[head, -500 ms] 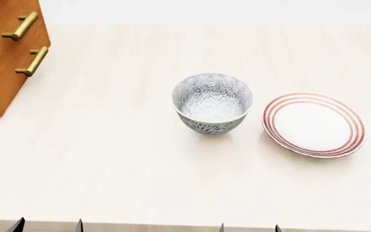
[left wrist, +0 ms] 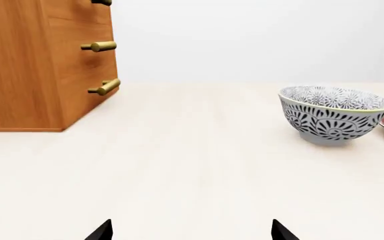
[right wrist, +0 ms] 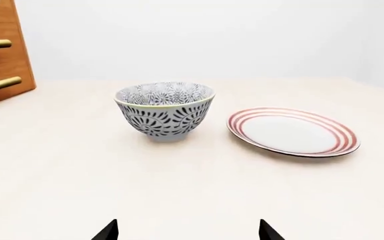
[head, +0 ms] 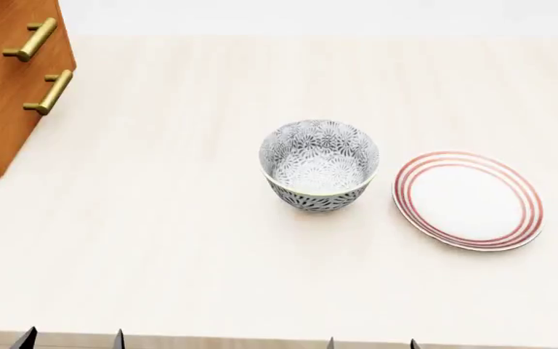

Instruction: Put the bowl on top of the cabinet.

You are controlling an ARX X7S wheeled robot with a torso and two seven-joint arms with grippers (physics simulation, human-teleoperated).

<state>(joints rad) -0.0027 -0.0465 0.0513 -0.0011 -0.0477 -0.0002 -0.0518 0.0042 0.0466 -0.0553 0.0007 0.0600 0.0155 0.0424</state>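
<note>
The wide pale cream table [head: 163, 240] carried all the things. At its far left corner stood the tall orange-brown wooden cabinet [head: 3, 109] with brass bar handles [head: 49, 92] on its drawer fronts; its top was outside every view. Right of the middle of the table lay the flat round white plate with red rings [head: 469, 201], resting directly on the table. Just beside the plate, on its left, stood the deep round white ceramic bowl with the dense grey-black flower pattern [head: 319, 164]. The bowl was upright and empty, near the middle of the table, well apart from the cabinet, and not touching the plate as far as the right wrist view showed. The left hand [left wrist: 190, 231] and the right hand [right wrist: 188, 231] were low at the near edge of the table, only their dark fingertips [left wrist: 102, 230] visible. In both hands the tips stood wide apart with nothing between them, far from the bowl.
</note>
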